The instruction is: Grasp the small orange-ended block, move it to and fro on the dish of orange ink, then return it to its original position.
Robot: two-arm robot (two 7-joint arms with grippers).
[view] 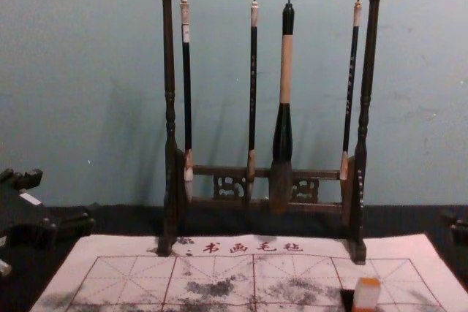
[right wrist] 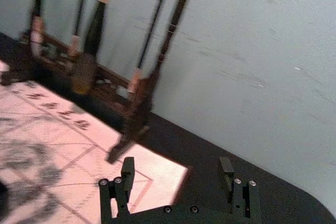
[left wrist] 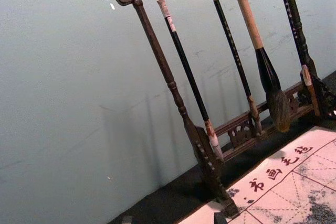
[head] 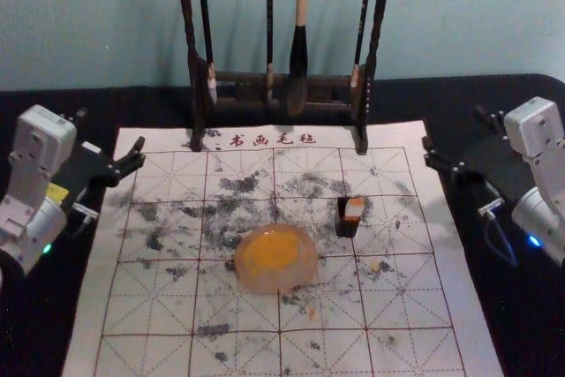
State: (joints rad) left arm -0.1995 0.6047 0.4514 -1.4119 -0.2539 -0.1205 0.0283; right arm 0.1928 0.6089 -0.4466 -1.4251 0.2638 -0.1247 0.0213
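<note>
1. Left arm [head: 44, 143]: pale grey, rounded block housing, yellow label [head: 56, 193], green light [head: 48, 249].
2. Right arm [head: 534, 125]: similar pale grey housing, blue light [head: 534, 241], thin looping cable [head: 501, 240].
3. Left end effector [head: 110, 132]: black, with a white strip [head: 91, 147].
4. Right end effector [head: 455, 130]: black, angular, with round metallic screws [right wrist: 168, 209].

Illumination is dim and diffuse. In the chest view, soft shadows fall on the wall [view: 88, 71] toward 9 o'clock of the brush rack [view: 169, 107], indicating light from the 3 o'clock side. In the head view, a green lamp [head: 47, 249] glows at 8 o'clock, a blue lamp [head: 534, 241] at 4 o'clock. The right wrist view exhibits grain; the rack is blurred.
</note>
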